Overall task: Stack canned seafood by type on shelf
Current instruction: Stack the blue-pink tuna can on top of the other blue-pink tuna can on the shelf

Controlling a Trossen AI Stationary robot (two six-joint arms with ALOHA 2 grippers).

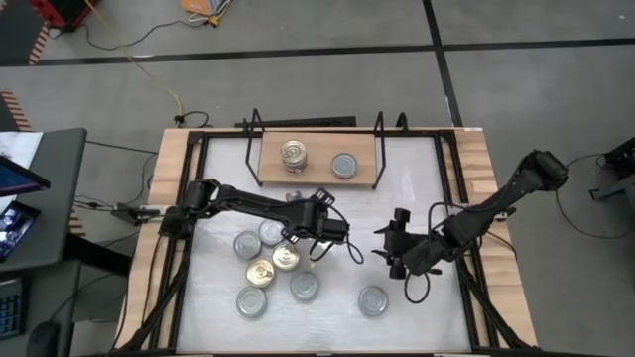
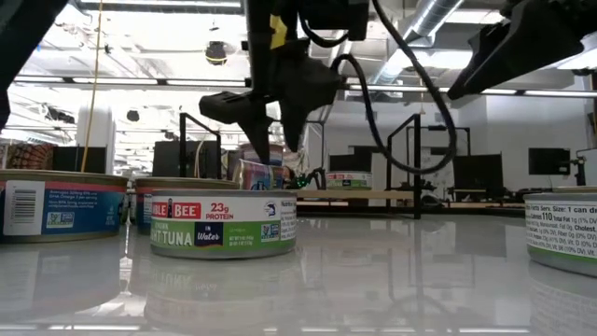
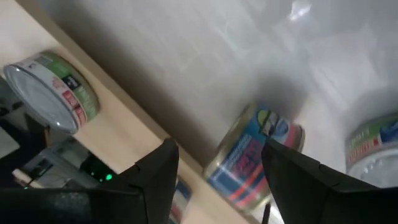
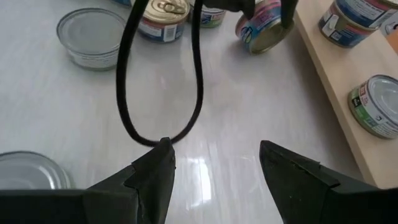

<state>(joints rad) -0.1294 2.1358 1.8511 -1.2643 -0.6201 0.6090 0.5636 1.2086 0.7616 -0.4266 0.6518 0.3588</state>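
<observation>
The shelf [image 1: 317, 164] is a light-wood board at the table's far side. It carries a gold-topped stack of tins [image 1: 295, 154] and a silver-topped tin [image 1: 344, 165]. Several more tins [image 1: 270, 266] sit in a cluster on the white table, and one tin [image 1: 373, 299] stands apart toward the near edge. My left gripper [image 1: 306, 203] is between the cluster and the shelf, part open over a blue-and-pink-labelled tin [image 3: 252, 162]. My right gripper [image 1: 382, 248] hangs open over bare table to the right and touches nothing. My left gripper does not yet grip the blue-and-pink tin. The fingers [image 4: 286, 12] come from above, slanting toward the far side. The tin [image 4: 264, 25] is on its side, gold face toward my right arm, just before the shelf's front edge. Whether its lower rim touches the table, I cannot tell.
The shelf has black wire frames [image 1: 253, 139] at both ends. The left arm's cable [image 4: 155, 118] loops low over the table in front of my right gripper [image 4: 214, 146]. A green-labelled tuna tin [image 2: 222, 224] stands nearest the low camera. Bare table lies between the cluster and the right arm.
</observation>
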